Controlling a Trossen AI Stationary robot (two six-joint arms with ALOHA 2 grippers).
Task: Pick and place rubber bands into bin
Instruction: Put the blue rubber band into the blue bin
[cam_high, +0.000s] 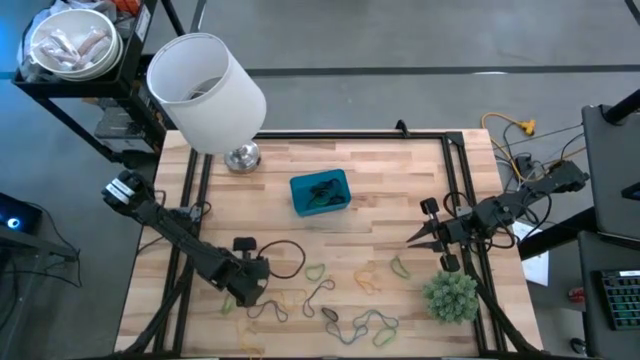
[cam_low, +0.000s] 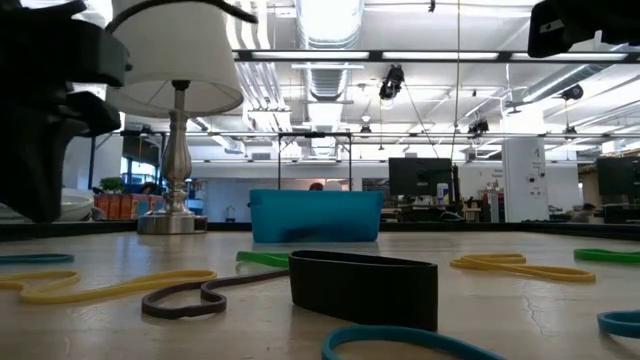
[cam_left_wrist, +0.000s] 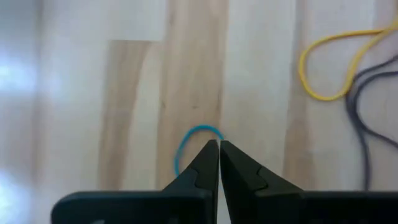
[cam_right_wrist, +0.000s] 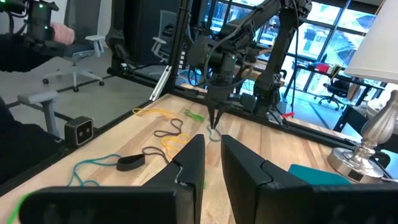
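Left pincer (cam_left_wrist: 219, 144), fingers pressed together, hovers just above a blue rubber band (cam_left_wrist: 186, 146), holding nothing; right pincer (cam_right_wrist: 211, 152) hovers narrowly parted.

Bare table (cam_high: 400, 180) lies open right of the bin (cam_high: 320, 193); the lamp (cam_high: 207, 90) crowds its left.

A white lampshade lamp (cam_high: 207, 92) stands at the table's far edge — a green plant ball (cam_high: 451, 297) near right.

You're in an open-plan lab or office: exposed ceiling ducts (cam_low: 330, 25), monitors (cam_low: 420, 178), office chairs (cam_right_wrist: 84, 53), big windows (cam_right_wrist: 339, 37).
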